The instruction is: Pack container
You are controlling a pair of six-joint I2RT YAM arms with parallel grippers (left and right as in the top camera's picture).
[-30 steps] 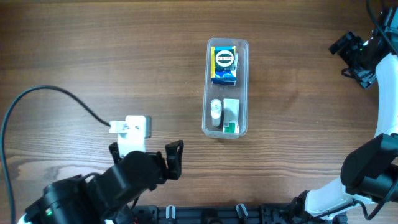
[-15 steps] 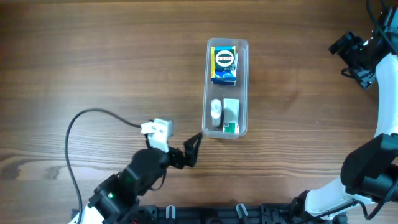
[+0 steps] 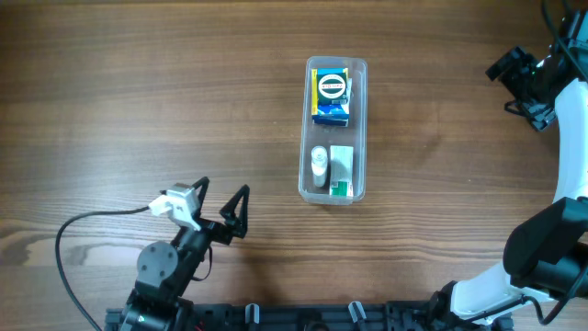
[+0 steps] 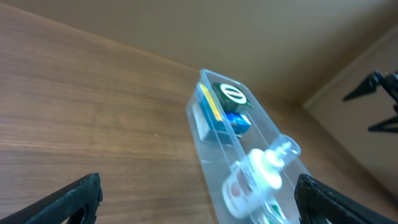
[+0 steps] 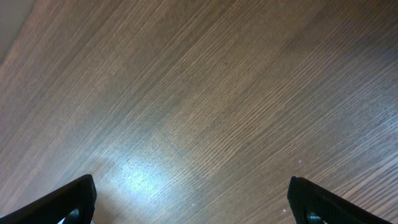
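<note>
- The left gripper (image 3: 221,189) has swung about in the last second. Half a second ago it reached up close to the near end of the container (image 3: 360,124); now it sits further back, at about 8 o'clock from the tub.
- Its jaws are spread wide and carry nothing. In the left wrist view both fingertips frame the tub from the near side without touching it.
- The container has not shifted. It lies lengthwise just right of the table's (image 3: 138,92) middle, running from 12 to 6 o'clock.
- Its load is unchanged: a blue box (image 3: 331,99) fills the 12 o'clock half. A white bottle (image 3: 319,165) and a green-and-white box (image 3: 343,171) lie side by side in the 6 o'clock half.
- The right gripper (image 5: 193,202) has stayed where it was, far out at about 2 o'clock from the tub. Its jaws are released and its camera sees only bare wood.
- The left arm's cable (image 3: 92,221) now loops low at 8 o'clock, well apart from the tub.
- No loose item shows on the table. My judgement is that the packing is largely done and the left arm's retreat reads as clearing away, unless a lid or further item lies out of view.
</note>
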